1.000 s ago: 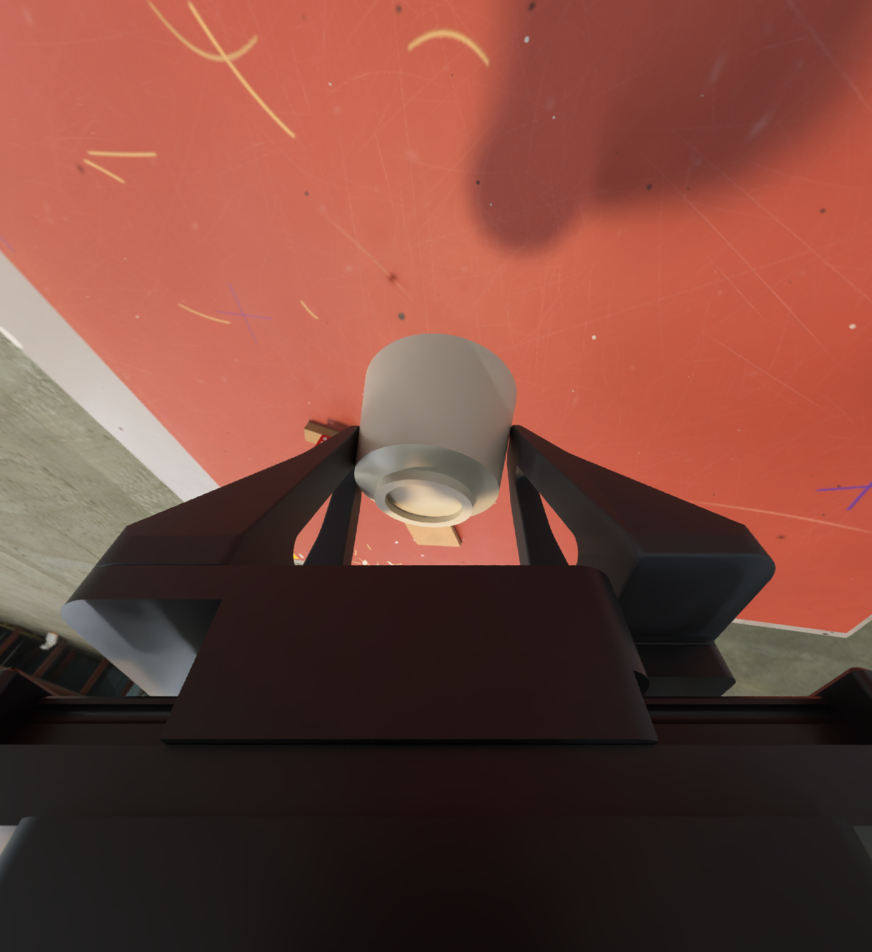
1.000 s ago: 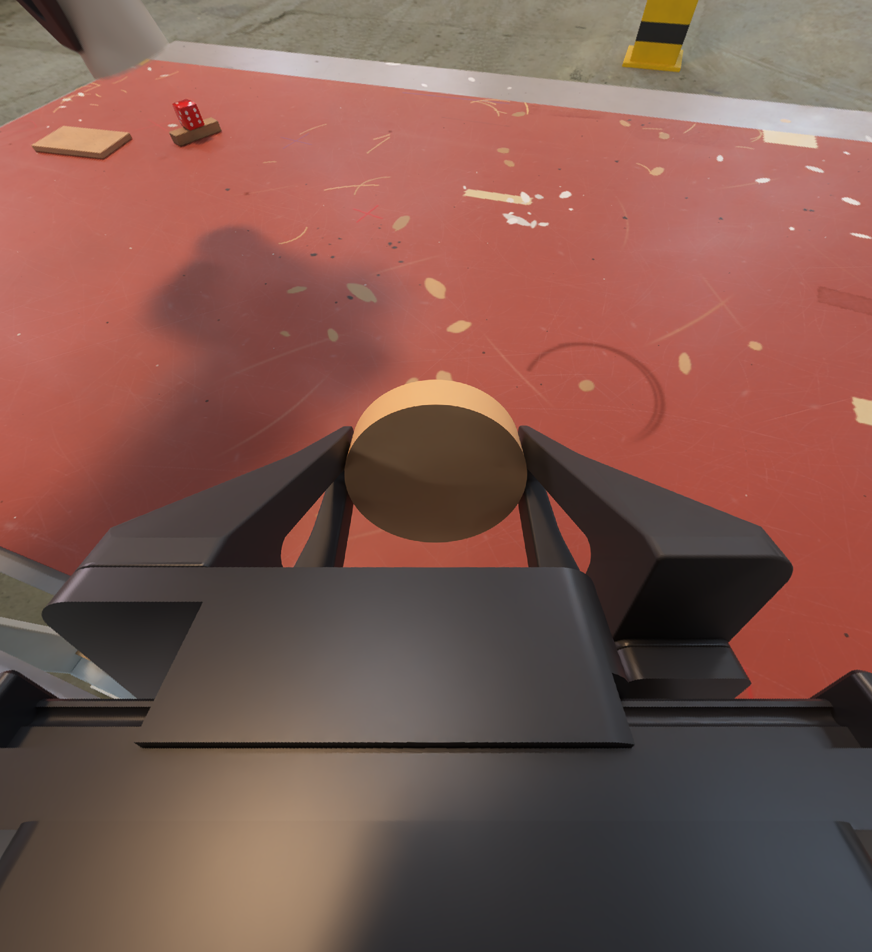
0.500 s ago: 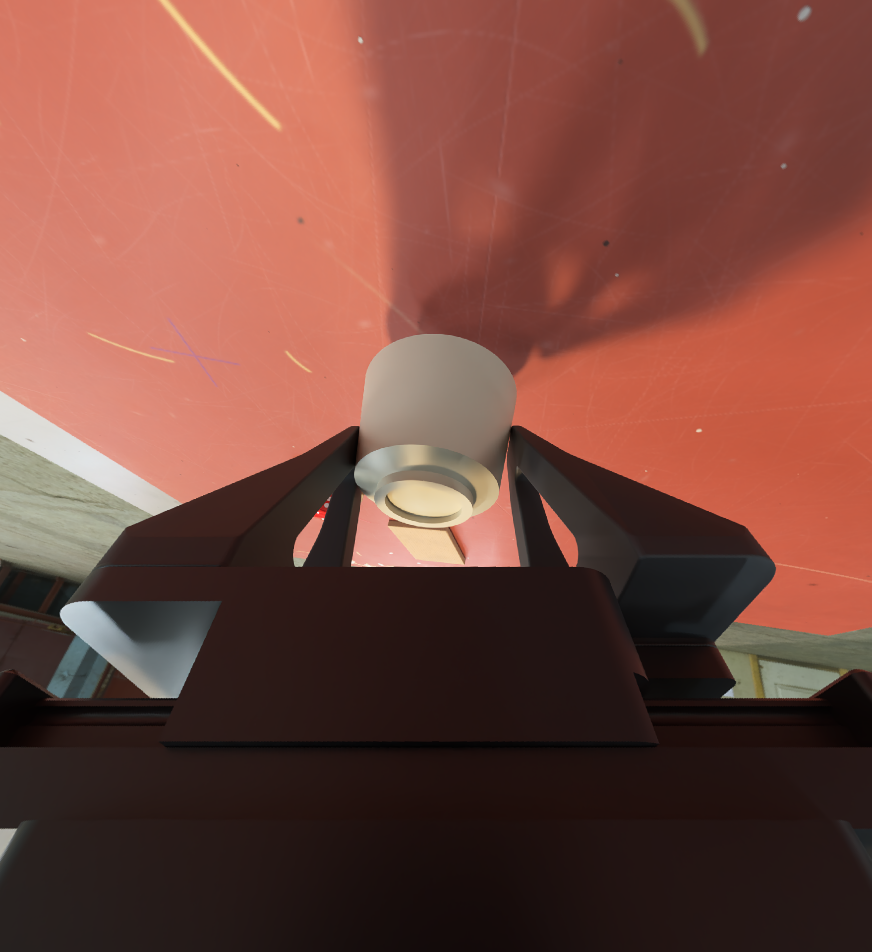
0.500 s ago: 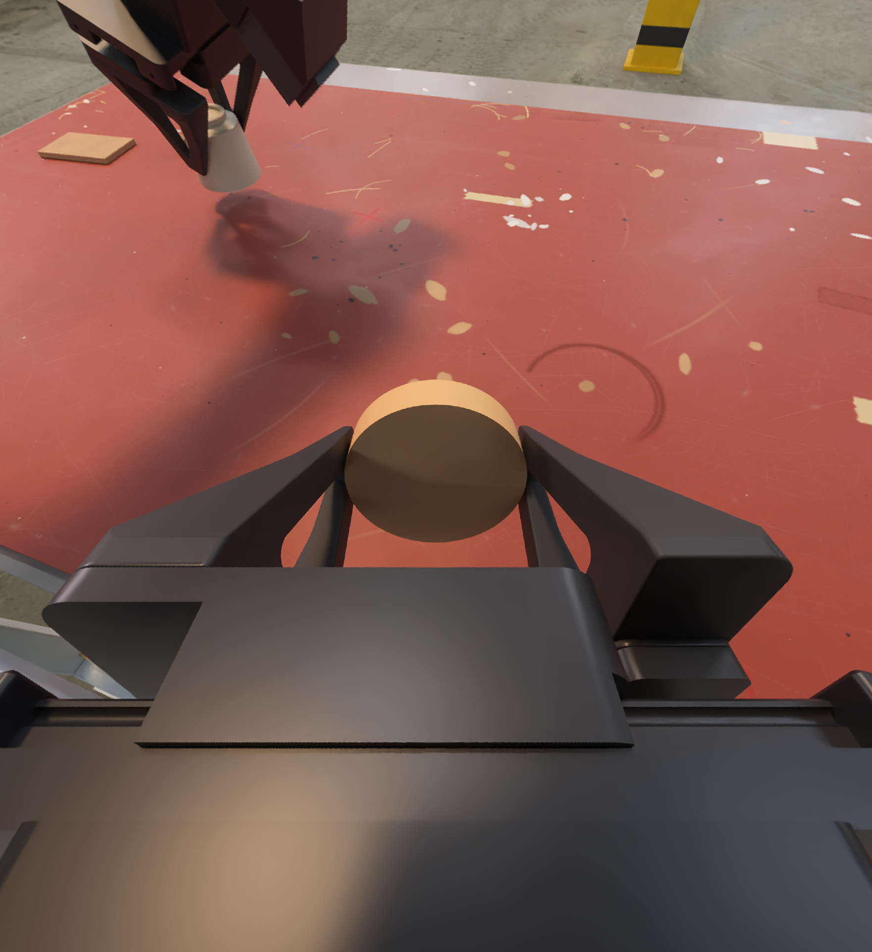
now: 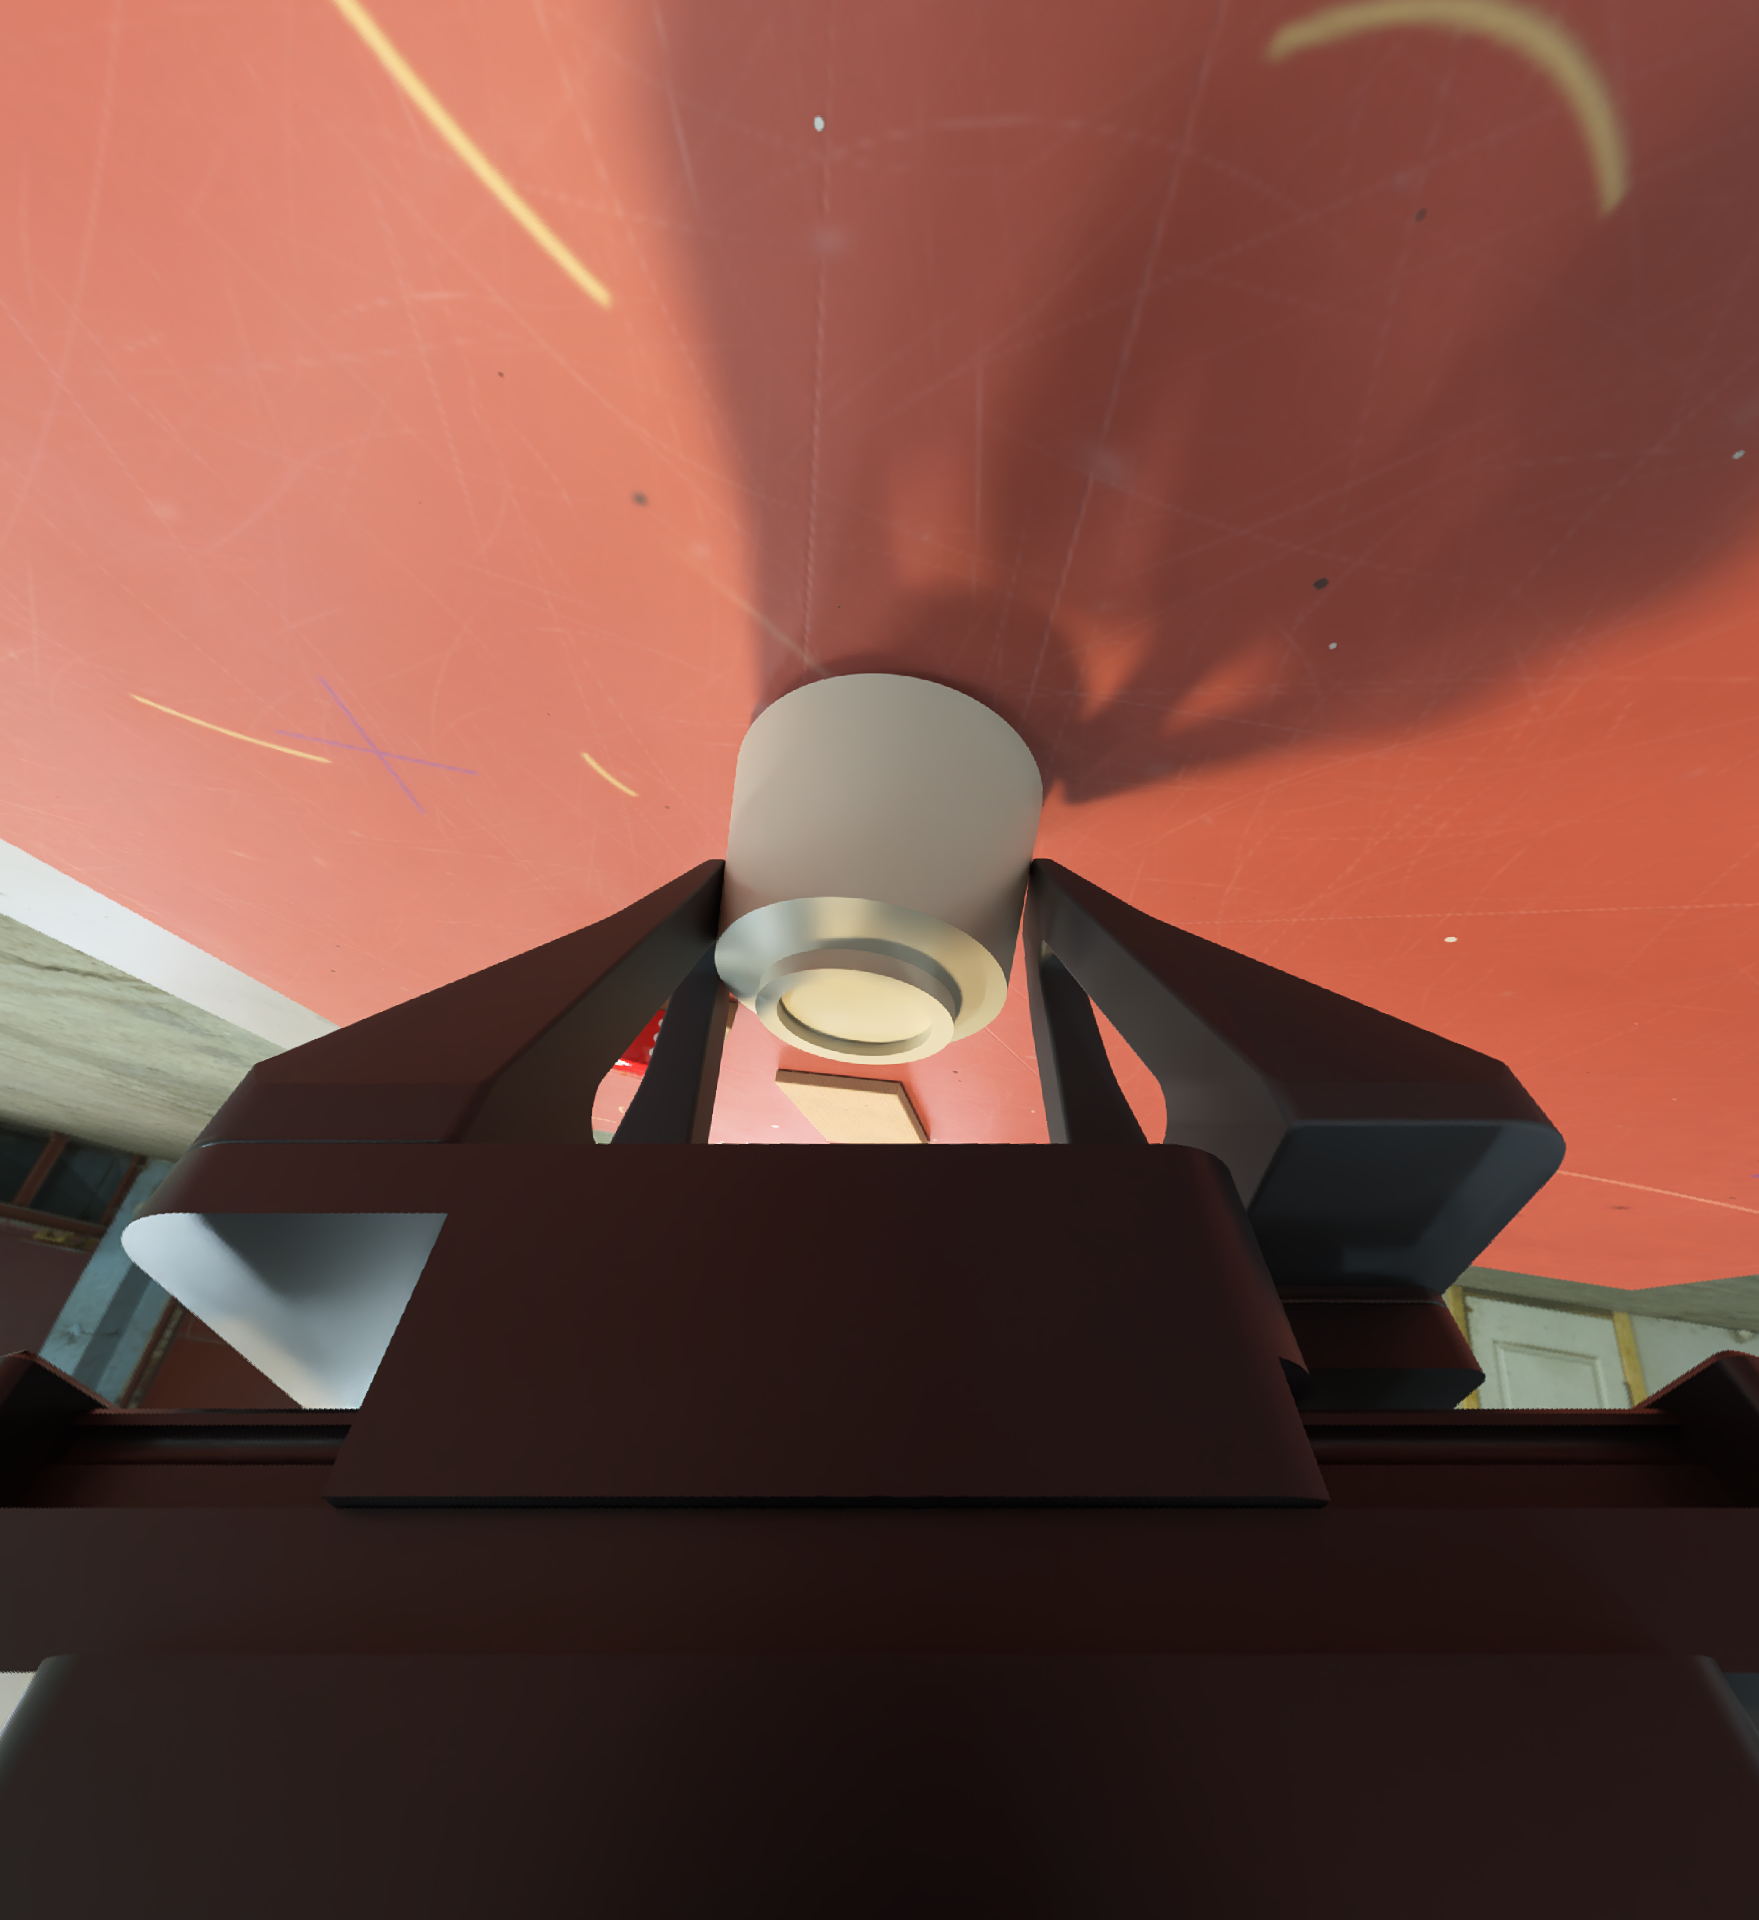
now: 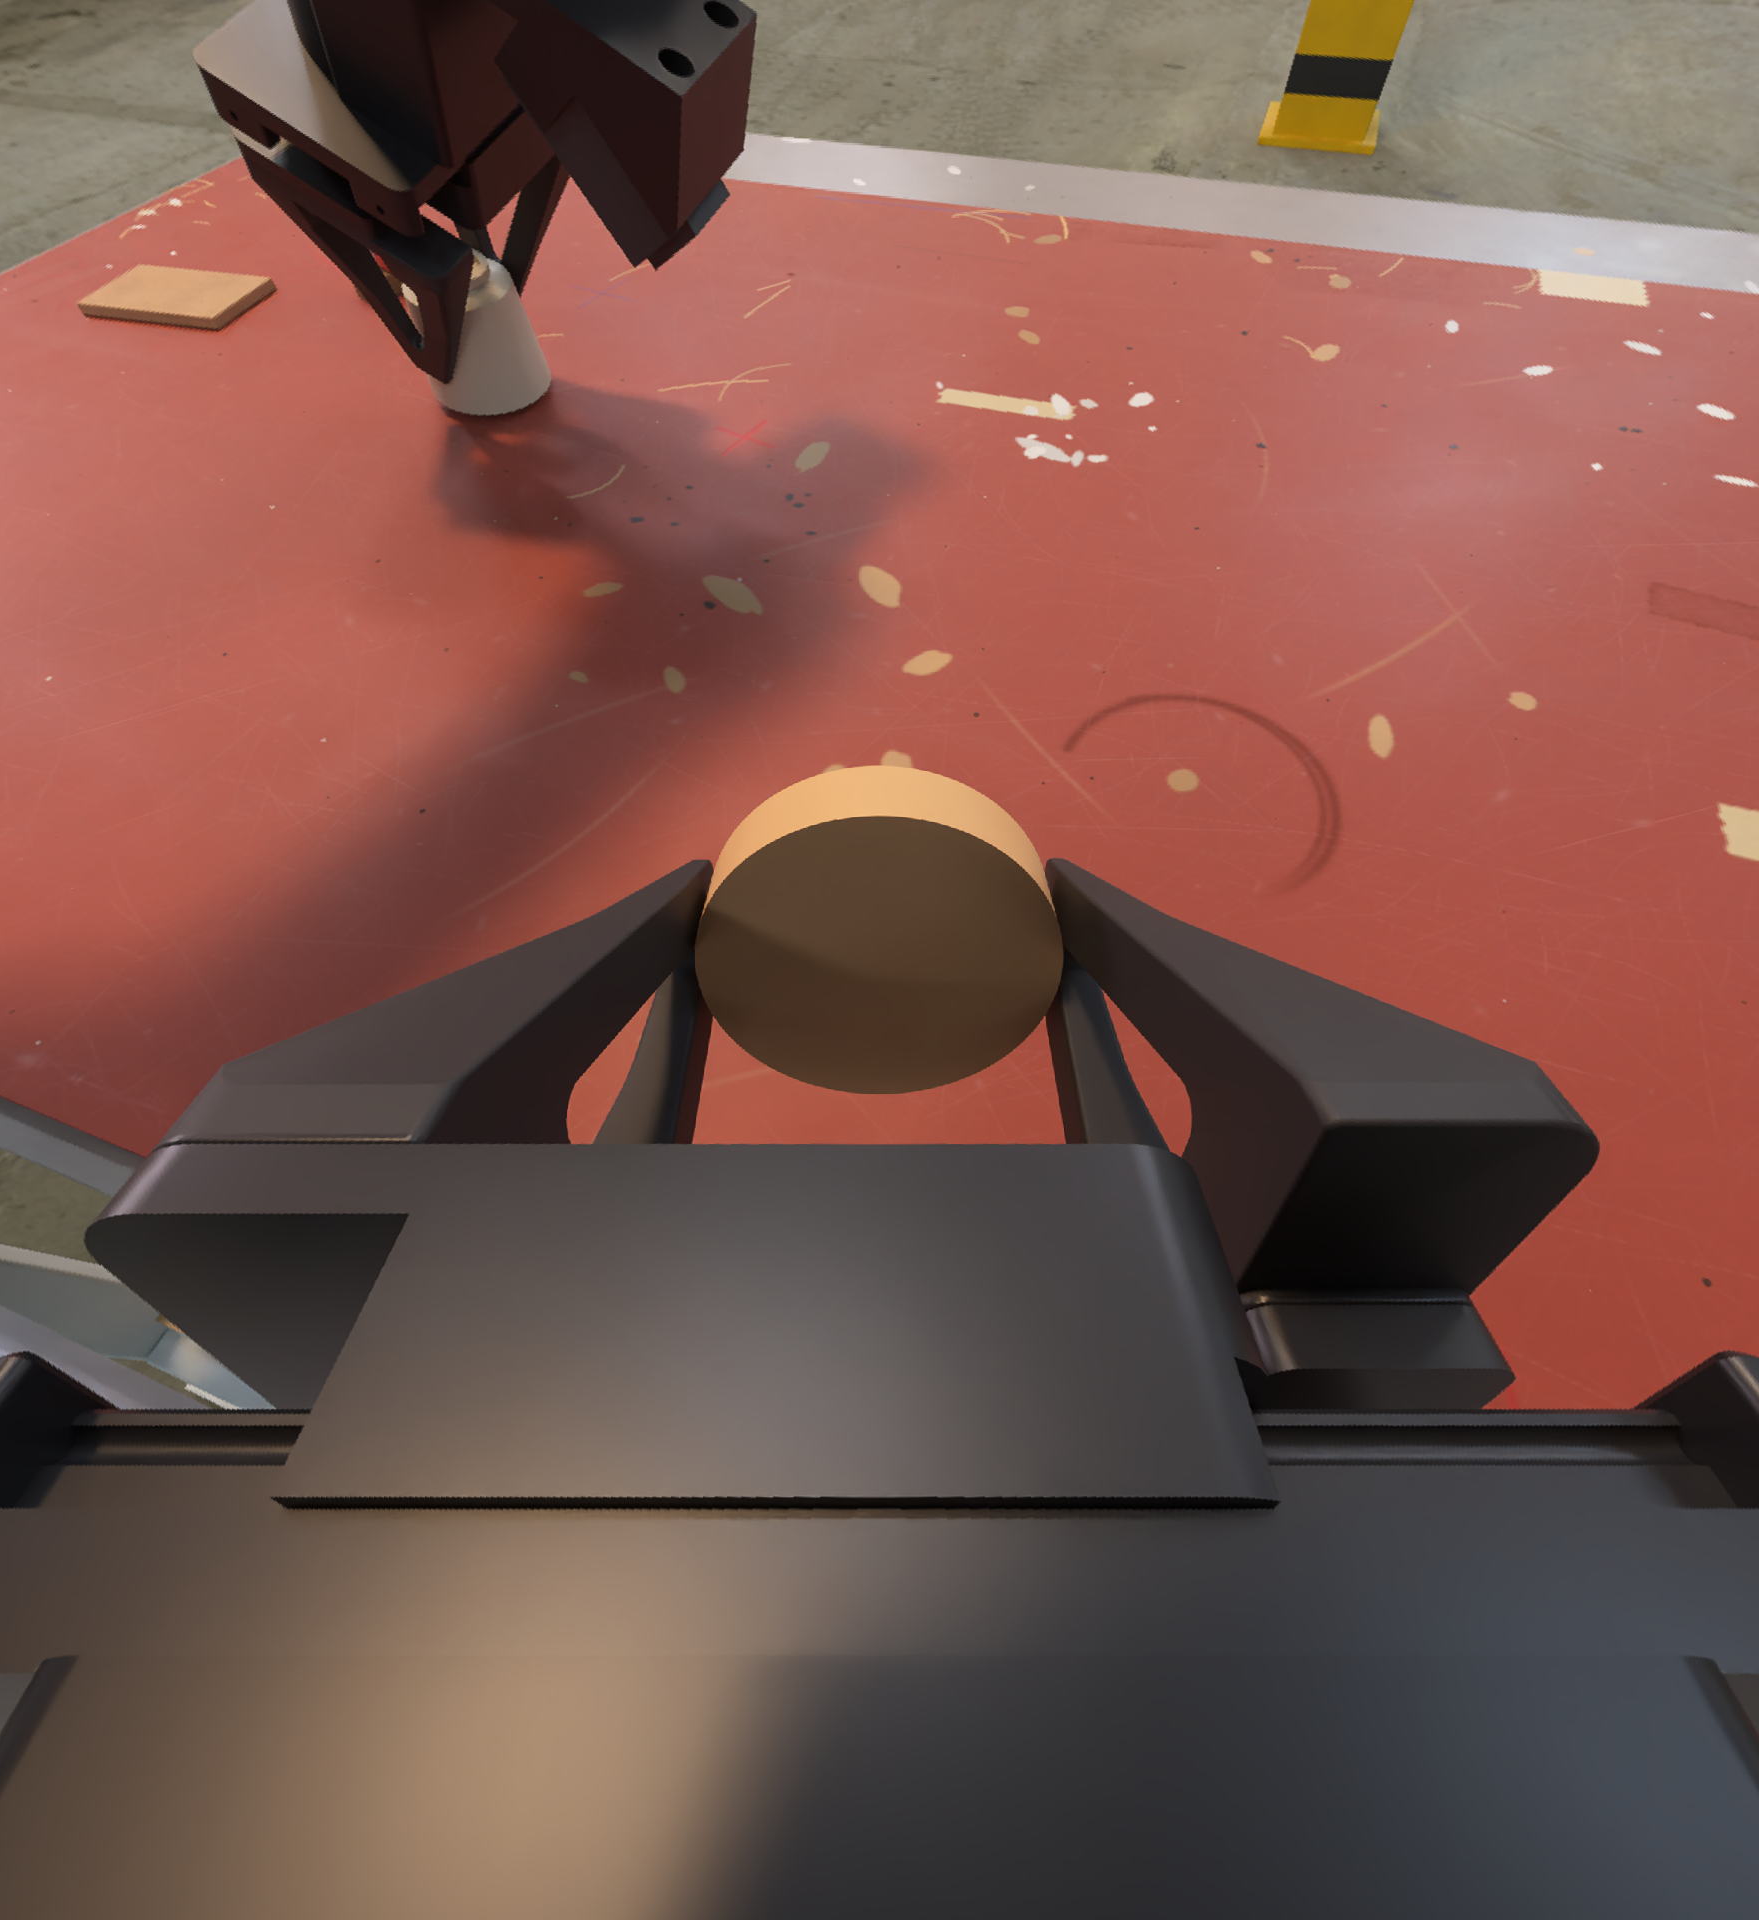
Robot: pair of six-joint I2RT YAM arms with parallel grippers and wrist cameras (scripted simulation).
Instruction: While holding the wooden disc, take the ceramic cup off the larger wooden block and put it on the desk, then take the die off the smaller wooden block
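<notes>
Both claws full; ceramic cup (image 6: 494, 358) mid-desk (image 6: 1166, 582), open room around.

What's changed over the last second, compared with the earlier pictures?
The left gripper has carried the ceramic cup, upside down, into the right wrist view and lowered it until its rim appears to meet the desk. It remains clamped. The right gripper and its wooden disc stayed put.

Bright, sharp frames; dark arm shadow (image 6: 667, 540) on desk (image 6: 1270, 623); wide-angle edge bending.
</notes>
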